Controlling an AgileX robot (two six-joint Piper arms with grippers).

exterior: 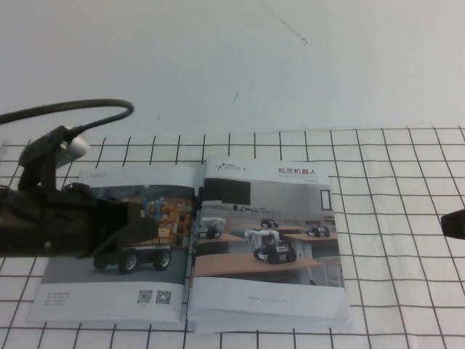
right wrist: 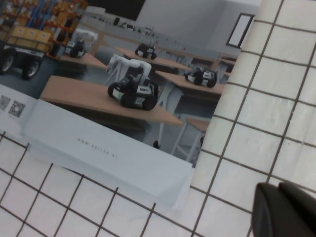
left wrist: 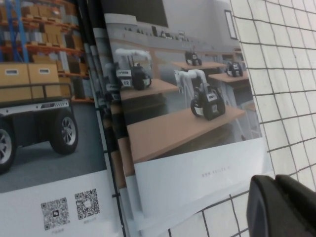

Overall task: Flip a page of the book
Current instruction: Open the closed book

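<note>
white gridded tabletop [exterior: 392, 167], plain white wall [exterior: 218, 58]

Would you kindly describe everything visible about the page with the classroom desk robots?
The page is a thin, glossy sheet forming the top of the right-hand stack. It shows small robots on wooden desks, a red Chinese title above and a white band below. It lies flat on fanned-out sheets. The left gripper hovers over the left sheet; the right gripper sits apart at the table's right edge.
</note>
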